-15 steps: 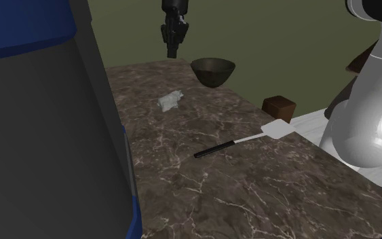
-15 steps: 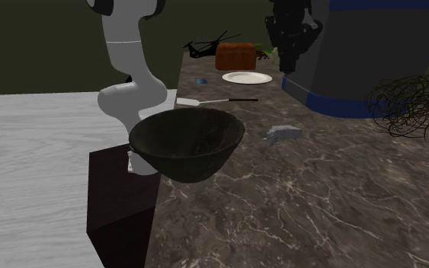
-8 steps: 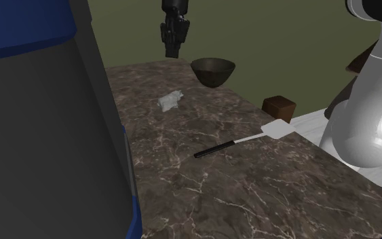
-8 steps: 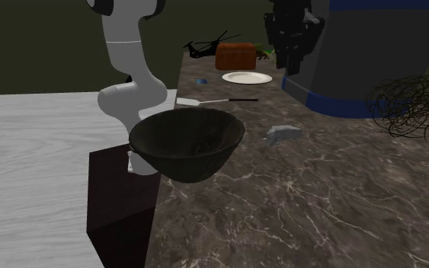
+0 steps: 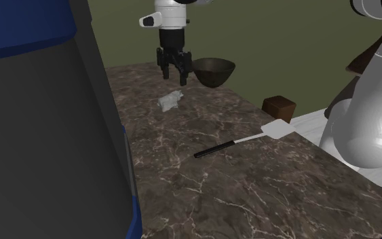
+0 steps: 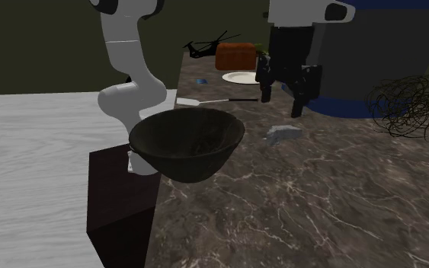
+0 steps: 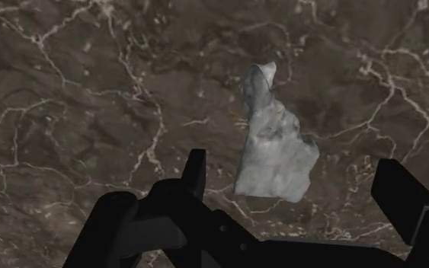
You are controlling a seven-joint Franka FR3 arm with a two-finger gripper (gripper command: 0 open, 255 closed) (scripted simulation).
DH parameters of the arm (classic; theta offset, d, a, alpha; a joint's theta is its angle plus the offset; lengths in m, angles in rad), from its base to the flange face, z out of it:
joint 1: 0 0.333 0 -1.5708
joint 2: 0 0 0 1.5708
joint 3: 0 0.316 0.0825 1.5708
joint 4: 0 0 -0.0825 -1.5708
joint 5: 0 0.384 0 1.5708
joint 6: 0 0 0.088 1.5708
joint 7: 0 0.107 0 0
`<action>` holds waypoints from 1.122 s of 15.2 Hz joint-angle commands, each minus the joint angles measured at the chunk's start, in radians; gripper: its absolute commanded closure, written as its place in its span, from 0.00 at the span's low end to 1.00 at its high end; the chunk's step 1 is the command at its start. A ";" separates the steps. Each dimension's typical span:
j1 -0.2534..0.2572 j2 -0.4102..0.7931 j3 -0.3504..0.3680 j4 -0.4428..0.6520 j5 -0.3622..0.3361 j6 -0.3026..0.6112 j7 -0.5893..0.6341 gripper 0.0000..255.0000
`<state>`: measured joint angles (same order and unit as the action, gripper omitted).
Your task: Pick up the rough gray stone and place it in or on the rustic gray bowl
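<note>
The claw hangs released, fingers spread wide, just above the pale gray stone, which lies on the marble table in the upper middle of the shoulder view. In the wrist view it sits between the fingers, unclasped. The dark bowl stands empty nearby, to the stone's upper right. By my judgement nothing is done yet — descent, grasp, lift and carry all remain

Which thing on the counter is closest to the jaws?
The pale stone, lying right under the open jaws; the bowl and the spatula sit farther off.
</note>
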<state>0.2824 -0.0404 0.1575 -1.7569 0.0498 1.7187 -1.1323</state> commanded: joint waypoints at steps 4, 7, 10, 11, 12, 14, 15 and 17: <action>0.010 -0.007 0.013 -0.099 -0.076 0.095 -0.024 0.00; 0.009 -0.005 0.012 -0.137 -0.077 0.135 -0.023 0.00; 0.009 -0.001 0.012 -0.168 -0.078 0.169 -0.023 0.00; 0.009 -0.001 0.012 -0.167 -0.078 0.169 -0.023 0.00; 0.009 -0.001 0.012 -0.167 -0.078 0.169 -0.023 0.00; 0.009 -0.001 0.012 -0.167 -0.078 0.169 -0.023 0.00; 0.009 -0.001 0.012 -0.167 -0.078 0.169 -0.023 0.00; 0.009 -0.001 0.012 -0.167 -0.078 0.168 -0.023 0.00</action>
<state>0.2915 -0.0415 0.1697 -1.9242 -0.0280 1.8872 -1.1549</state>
